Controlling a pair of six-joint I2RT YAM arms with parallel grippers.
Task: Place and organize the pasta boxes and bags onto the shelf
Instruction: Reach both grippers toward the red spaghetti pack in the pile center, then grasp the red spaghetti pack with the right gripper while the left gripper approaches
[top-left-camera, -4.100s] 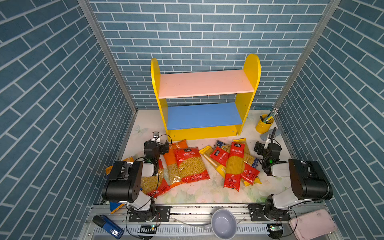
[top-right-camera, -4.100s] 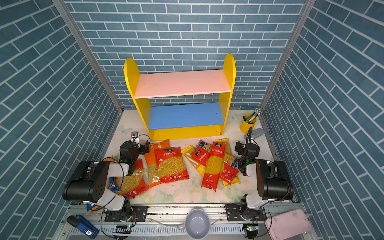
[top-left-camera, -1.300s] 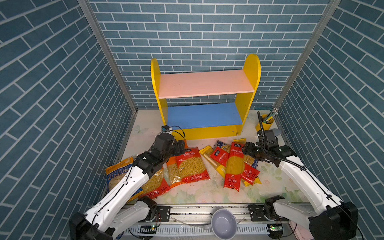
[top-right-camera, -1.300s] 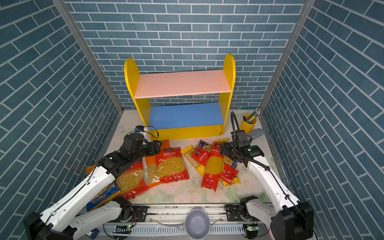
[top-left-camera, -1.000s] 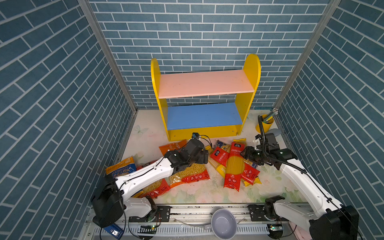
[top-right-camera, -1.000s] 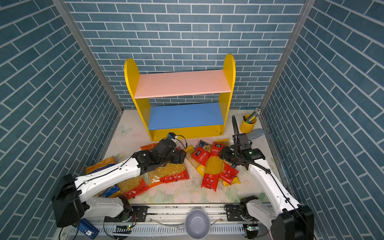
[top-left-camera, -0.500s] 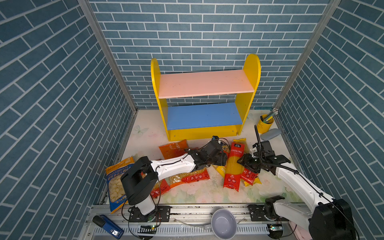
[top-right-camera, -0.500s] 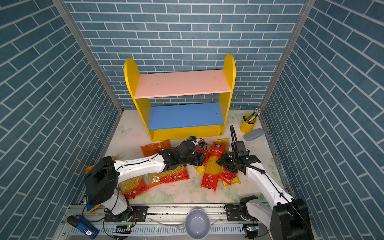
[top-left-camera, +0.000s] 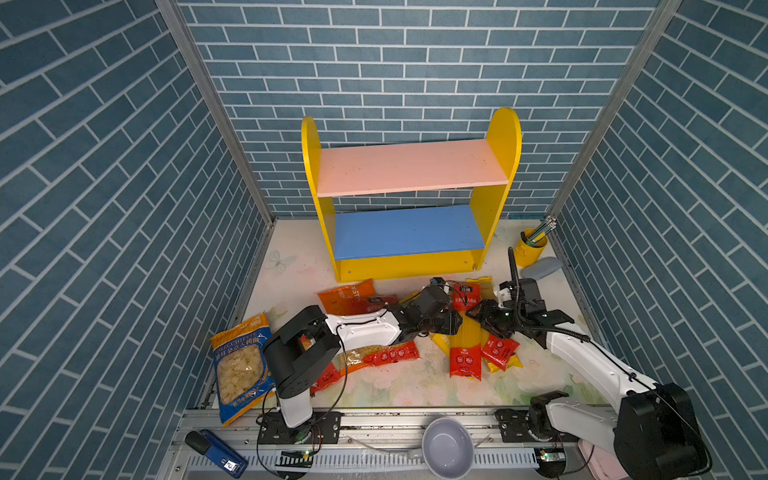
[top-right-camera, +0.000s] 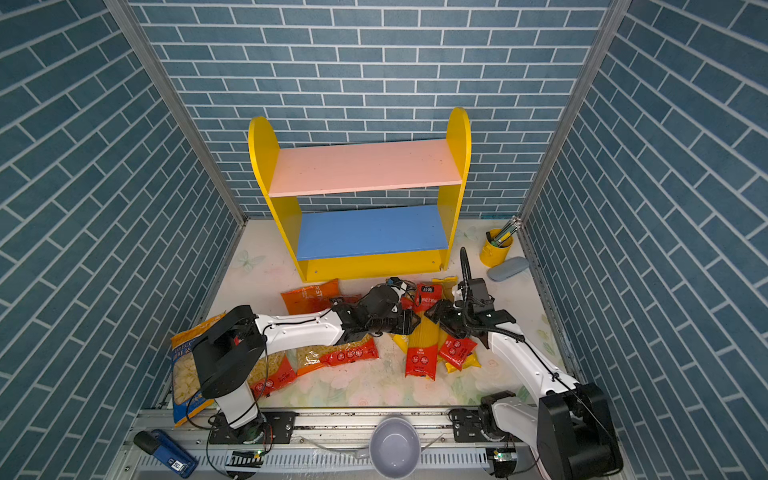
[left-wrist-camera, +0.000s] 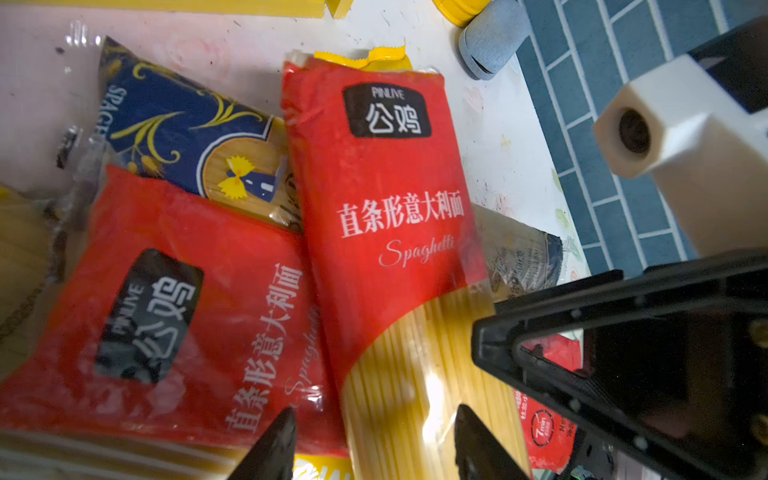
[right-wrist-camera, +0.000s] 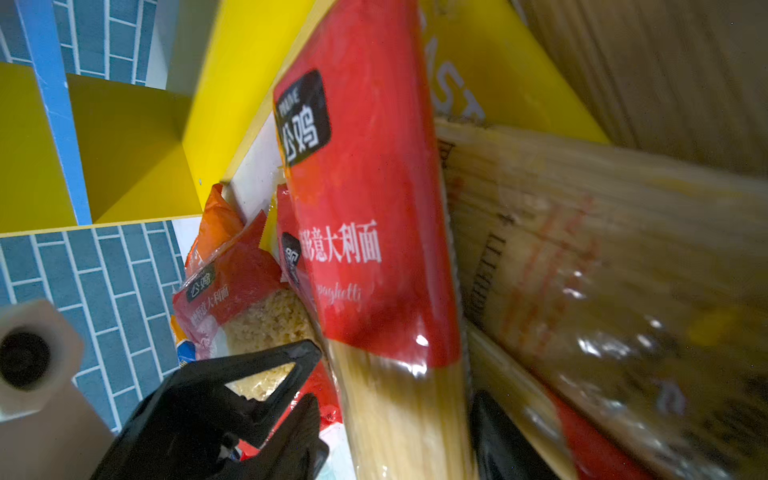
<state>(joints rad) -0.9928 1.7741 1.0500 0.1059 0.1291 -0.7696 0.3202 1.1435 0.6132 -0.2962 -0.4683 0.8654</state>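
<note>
Lying between both pincers (jaws straddling): spaghetti pack.

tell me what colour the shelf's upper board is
Pink; the upper board shows best in a top view.

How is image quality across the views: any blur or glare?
Both top views: sharp and evenly lit. Left wrist view: print on the red spaghetti pack legible, slight plastic sheen. Right wrist view: the clear pack is smeared, with glare spots.
</note>
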